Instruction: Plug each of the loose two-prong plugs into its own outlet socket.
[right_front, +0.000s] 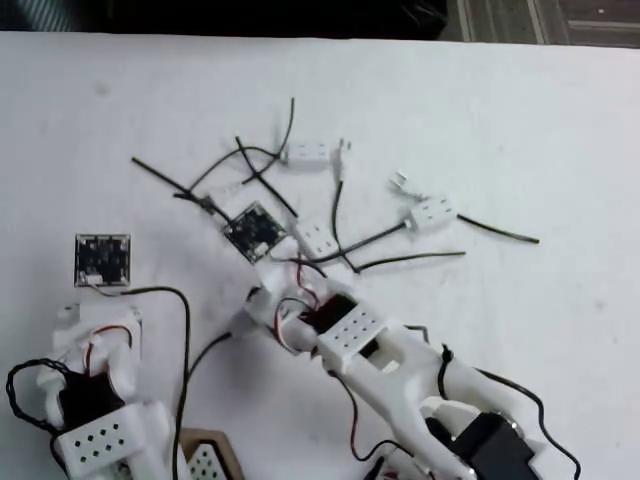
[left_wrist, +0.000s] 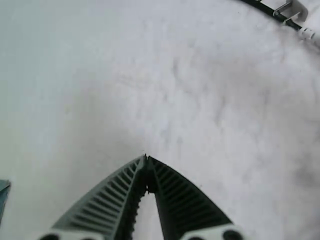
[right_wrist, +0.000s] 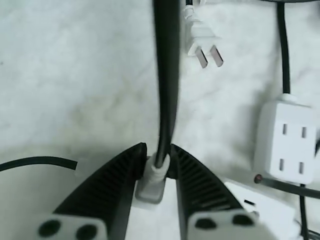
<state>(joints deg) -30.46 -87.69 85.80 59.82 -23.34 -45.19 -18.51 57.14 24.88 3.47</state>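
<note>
Left arm (right_front: 92, 420): seen drawn in at the near left corner of the table, with the wrist pointed away from the base.
Left gripper (left_wrist: 146, 161): held low over the table, its two ribbed fingers (left_wrist: 115, 195) pressed together at the tips.
Right arm (right_front: 400, 365): stretched on a slant from the near right toward the middle of the table.
Right gripper (right_wrist: 157, 149): clamped on a plug (right_wrist: 150, 186), which is pinched between the dark fingers (right_wrist: 107, 190).

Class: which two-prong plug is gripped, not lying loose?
The plug clamped in the right gripper; the loose plug lies free on the table, prongs bare.
</note>
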